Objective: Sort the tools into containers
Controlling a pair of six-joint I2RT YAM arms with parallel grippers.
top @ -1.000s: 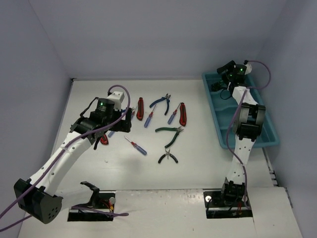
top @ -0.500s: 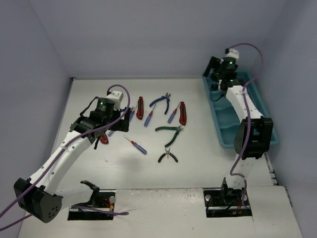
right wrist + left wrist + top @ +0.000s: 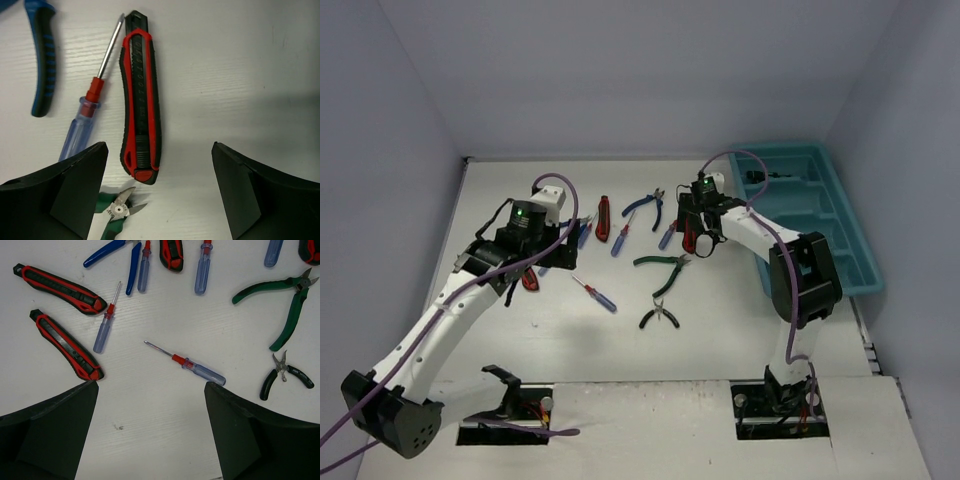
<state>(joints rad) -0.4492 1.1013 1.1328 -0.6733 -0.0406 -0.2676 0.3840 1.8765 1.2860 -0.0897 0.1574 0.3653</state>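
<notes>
We find the right tool [image 3: 159, 147] wide open, empty, poised over a red-black knife [image 3: 140, 100] on the worktop [image 3: 240, 60], presumably next for the tray [image 3: 840, 250]; the left tool [image 3: 150, 385] likewise gapes above a screwdriver [image 3: 192, 367].

A lab test cell: bare lilac walls [image 3: 620, 80] box in a white table [image 3: 720, 340]

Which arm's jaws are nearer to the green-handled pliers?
Right. The right arm holds its jaws just beyond the head of the green-handled pliers, over a red-black utility knife; the left arm holds its jaws farther off, to their left.
</notes>
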